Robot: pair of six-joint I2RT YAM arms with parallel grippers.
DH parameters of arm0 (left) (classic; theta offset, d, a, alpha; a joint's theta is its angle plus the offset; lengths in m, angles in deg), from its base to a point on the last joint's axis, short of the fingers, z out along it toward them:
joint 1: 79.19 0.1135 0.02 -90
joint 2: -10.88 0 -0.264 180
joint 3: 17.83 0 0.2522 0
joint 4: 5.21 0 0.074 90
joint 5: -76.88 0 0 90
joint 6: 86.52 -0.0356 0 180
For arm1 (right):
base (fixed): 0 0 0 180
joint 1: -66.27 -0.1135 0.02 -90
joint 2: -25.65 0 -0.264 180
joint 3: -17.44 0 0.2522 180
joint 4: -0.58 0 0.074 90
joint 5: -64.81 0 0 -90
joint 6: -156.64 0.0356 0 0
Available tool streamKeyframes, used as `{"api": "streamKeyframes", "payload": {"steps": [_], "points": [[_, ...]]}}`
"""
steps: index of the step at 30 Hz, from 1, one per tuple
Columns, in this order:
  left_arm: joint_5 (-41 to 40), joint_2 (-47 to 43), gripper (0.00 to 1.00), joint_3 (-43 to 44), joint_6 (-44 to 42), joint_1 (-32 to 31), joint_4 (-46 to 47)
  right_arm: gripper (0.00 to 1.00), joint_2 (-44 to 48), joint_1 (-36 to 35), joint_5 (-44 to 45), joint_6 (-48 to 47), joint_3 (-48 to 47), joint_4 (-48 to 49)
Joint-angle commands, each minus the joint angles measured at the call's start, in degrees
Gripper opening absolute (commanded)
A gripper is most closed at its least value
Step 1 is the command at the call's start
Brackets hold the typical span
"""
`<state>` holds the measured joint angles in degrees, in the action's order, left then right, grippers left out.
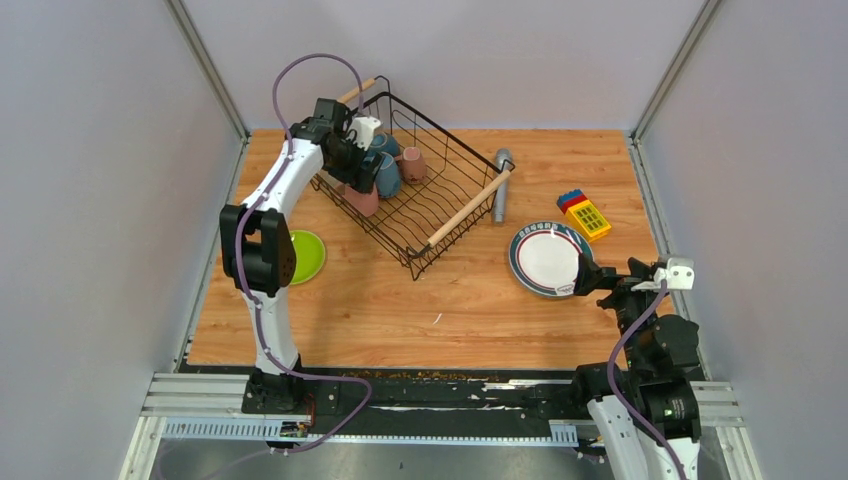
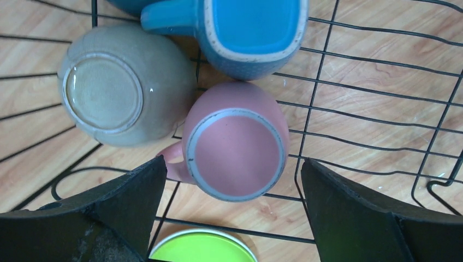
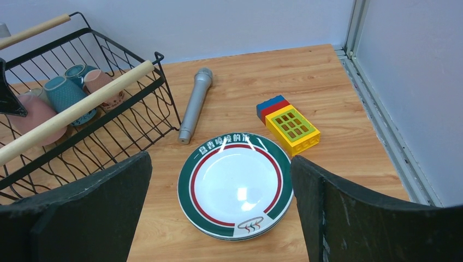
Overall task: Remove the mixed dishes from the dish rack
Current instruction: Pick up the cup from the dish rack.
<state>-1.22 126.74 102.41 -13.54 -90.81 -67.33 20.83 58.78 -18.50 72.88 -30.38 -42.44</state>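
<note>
jaws apart, the left gripper [image 2: 232,166] hangs over an upturned pink mug [image 2: 236,147] in the dish rack [image 1: 470,207], the right gripper [image 1: 583,276], likewise apart, at the patterned plate's [image 1: 545,258] 4 o'clock.

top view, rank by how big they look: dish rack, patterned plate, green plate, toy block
1. dish rack
2. patterned plate
3. green plate and toy block: these look close in size, and the left arm hides part of the green plate, so they are not ranked.

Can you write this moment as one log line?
left pincer open, over upturned pink mug in dish rack | right pincer open, beside white plates | lime-green plate outside rack
</note>
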Motion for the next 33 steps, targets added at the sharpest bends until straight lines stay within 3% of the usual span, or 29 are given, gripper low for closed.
{"api": "streamKeyframes", "payload": {"steps": [1,9,18,22,26,29,33], "points": [[4.07,0.39,1.00,2.32,-8.09,-0.16,1.90,0.99,-0.08,-0.25,-1.55,-0.79,0.31,2.48],[7.51,2.97,1.00,3.68,-15.50,-0.16,-2.45,0.99,-0.53,-0.25,-1.61,-0.88,0.40,2.57],[9.05,7.33,0.98,4.64,-16.39,-0.16,-4.31,0.98,-1.02,-0.25,-1.70,-1.00,0.57,2.76],[9.90,7.53,0.91,4.96,-16.19,-0.16,-4.70,0.98,-1.15,-0.26,-1.59,-1.10,0.58,2.79],[11.58,6.63,0.78,5.39,-15.88,-0.16,-5.40,0.97,-1.18,-0.28,-1.52,-1.14,0.58,2.83],[13.61,5.40,0.62,5.23,-15.75,-0.20,-5.87,0.97,-1.12,-0.26,-1.29,-1.09,0.58,2.81],[15.72,3.18,0.52,4.95,-15.55,-0.25,-6.31,0.97,-1.07,-0.29,-1.25,-1.07,0.51,2.72]]}}
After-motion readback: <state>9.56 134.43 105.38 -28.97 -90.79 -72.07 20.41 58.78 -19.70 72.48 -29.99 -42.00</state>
